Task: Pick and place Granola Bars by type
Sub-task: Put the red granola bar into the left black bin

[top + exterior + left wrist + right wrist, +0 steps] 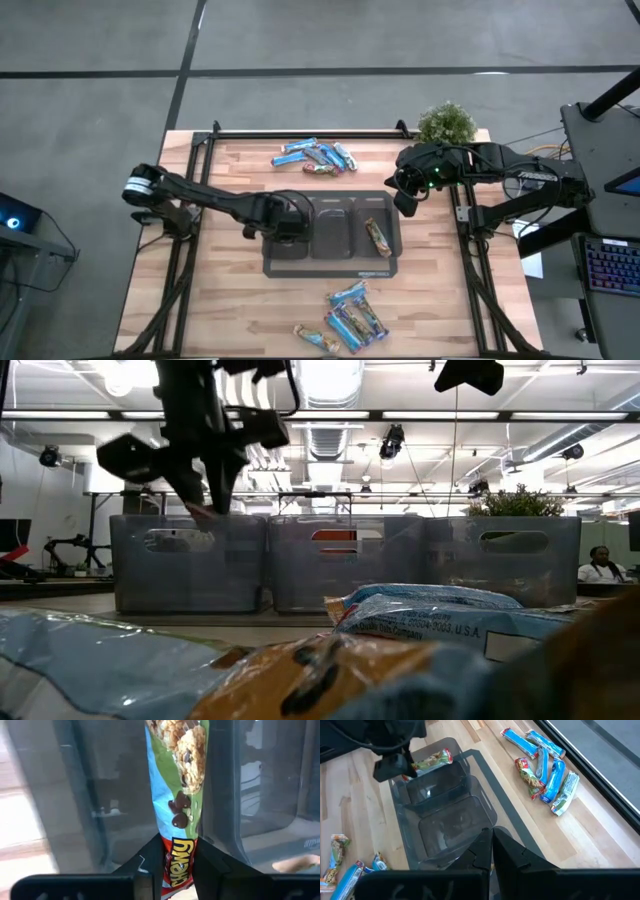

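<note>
Over the leftmost bin of the grey tray [392,268], the left gripper [285,216] is clenched on one end of a granola bar [176,795]. The left wrist view shows the fingers [148,865] pressing the red "Chewy" end of the wrapper, while the rest of the bar, blue and green with a picture of granola and chocolate chips, reaches forward into the bin. In the right wrist view this held bar [431,760] is above that bin, not lying on its floor.

The tray has three bins in a row. The middle one looks bare, and the rightmost one holds one bar [377,236].

The right gripper [407,196] waits just beside the tray's right end, and its fingers [481,851] are pressed together on nothing.

Behind the tray lies a far pile [316,155] of bars, mostly blue, one with red and green. In front of the tray lies a near pile [345,320], blue and orange-brown. A small plant [446,123] stands at the far right of the table [230,300].
</note>
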Controlling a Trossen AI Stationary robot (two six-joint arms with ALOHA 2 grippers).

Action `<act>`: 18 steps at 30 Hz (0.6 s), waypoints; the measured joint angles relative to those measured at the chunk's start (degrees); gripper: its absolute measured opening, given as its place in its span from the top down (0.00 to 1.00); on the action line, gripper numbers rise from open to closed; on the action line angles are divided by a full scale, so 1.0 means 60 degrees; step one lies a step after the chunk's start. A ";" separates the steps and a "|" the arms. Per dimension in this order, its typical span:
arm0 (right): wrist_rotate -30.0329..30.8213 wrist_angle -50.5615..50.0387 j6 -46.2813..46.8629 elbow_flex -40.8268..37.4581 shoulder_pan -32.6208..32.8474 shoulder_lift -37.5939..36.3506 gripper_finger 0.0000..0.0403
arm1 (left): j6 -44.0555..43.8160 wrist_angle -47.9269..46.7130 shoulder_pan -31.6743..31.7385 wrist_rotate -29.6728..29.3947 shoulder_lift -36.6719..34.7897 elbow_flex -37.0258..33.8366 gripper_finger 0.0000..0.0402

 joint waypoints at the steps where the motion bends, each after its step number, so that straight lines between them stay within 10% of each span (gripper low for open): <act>1: 0.0000 0.0000 0.0000 0.0000 0.0002 0.0000 0.98 | -0.0016 0.0200 0.0000 0.0001 0.0001 -0.0131 0.84; 18: 0.0062 0.0000 0.0030 0.0000 0.0002 0.0000 0.98 | 0.0270 0.0532 0.0138 -0.0018 0.0004 -0.0396 0.84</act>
